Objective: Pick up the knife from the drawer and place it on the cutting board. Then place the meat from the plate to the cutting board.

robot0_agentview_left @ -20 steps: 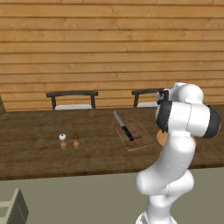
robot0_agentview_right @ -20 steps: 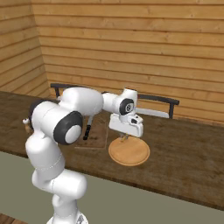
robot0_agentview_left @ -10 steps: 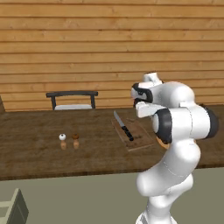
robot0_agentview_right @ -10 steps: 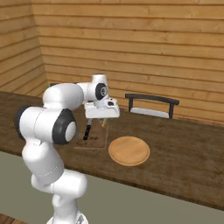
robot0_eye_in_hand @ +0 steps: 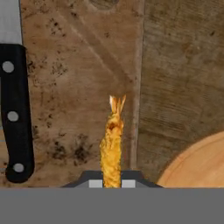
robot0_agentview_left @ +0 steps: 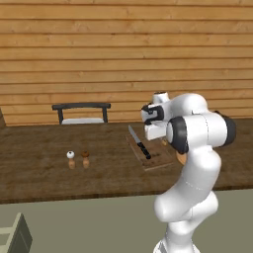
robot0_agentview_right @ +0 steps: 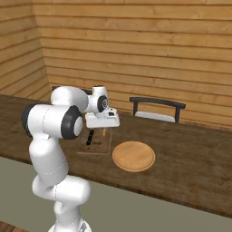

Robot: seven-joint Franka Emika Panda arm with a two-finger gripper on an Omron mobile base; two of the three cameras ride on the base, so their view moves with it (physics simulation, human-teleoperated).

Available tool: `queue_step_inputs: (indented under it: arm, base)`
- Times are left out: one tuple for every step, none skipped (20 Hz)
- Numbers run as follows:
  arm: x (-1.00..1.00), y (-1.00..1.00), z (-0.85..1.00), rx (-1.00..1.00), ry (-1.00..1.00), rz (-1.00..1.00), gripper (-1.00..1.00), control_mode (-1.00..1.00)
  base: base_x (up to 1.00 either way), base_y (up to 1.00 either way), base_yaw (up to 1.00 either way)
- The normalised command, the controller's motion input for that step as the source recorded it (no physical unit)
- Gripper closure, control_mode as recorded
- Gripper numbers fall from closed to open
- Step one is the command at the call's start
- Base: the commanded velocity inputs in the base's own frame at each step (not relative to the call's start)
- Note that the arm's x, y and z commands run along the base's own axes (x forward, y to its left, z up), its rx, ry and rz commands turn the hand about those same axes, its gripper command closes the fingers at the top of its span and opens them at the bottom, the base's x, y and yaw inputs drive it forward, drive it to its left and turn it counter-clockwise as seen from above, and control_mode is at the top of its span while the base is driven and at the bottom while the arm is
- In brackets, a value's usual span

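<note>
My gripper (robot0_eye_in_hand: 111, 183) is shut on the meat (robot0_eye_in_hand: 111, 140), a golden-orange strip that hangs from the fingertips above the right part of the cutting board (robot0_eye_in_hand: 78, 83). The knife (robot0_eye_in_hand: 15, 109) lies flat on the board's left side, black handle toward me. In the right base view the gripper (robot0_agentview_right: 104, 128) hovers over the dark board (robot0_agentview_right: 99, 146), with the knife (robot0_agentview_right: 90, 137) beside it and the round tan plate (robot0_agentview_right: 133, 156) bare to the right. In the left base view the knife (robot0_agentview_left: 140, 143) rests on the board (robot0_agentview_left: 154, 159). A corner of the pale drawer (robot0_agentview_left: 15, 236) shows at the lower left.
Two small shakers (robot0_agentview_left: 78, 159) stand on the dark wooden counter left of the board. Black chairs (robot0_agentview_left: 81, 112) (robot0_agentview_right: 156, 108) stand behind the counter against the plank wall. The counter's front edge runs close below the board and plate.
The arm has swung left from above the plate to above the cutting board, carrying the meat with it. The knife and plate have stayed put.
</note>
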Motion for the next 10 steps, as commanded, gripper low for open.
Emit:
queue_step_inputs:
  arm:
    - [0.35,0.55,-0.48,0.15,-0.17,0.00,1.00,-1.00]
    - [0.26,0.51,-0.45,0.14,-0.11,0.00,1.00,-1.00]
    - [0.19,0.39,-0.40,0.13,-0.07,0.00,1.00,-1.00]
    - [0.11,0.32,-0.29,0.09,0.00,0.00,1.00,-1.00]
    - [0.16,0.24,-0.36,0.07,0.00,0.00,1.00,-1.00]
    - [0.09,0.11,-0.23,0.05,0.00,0.00,1.00,-1.00]
    - [0.00,0.19,-0.29,0.00,0.00,0.00,1.00,-1.00]
    - [0.04,0.06,-0.23,0.00,0.00,0.00,1.00,-1.00]
    - [0.07,0.00,-0.15,0.00,0.00,0.00,1.00,-1.00]
    - [0.11,0.00,-0.10,0.00,0.00,0.00,1.00,-1.00]
  base:
    - [0.00,0.00,0.00]
    - [0.00,0.00,0.00]
    - [0.00,0.00,0.00]
    - [0.00,0.00,0.00]
    - [0.00,0.00,0.00]
    - [0.00,0.00,0.00]
    - [0.00,0.00,0.00]
    - [0.00,0.00,0.00]
    - [0.00,0.00,0.00]
    - [0.00,0.00,0.00]
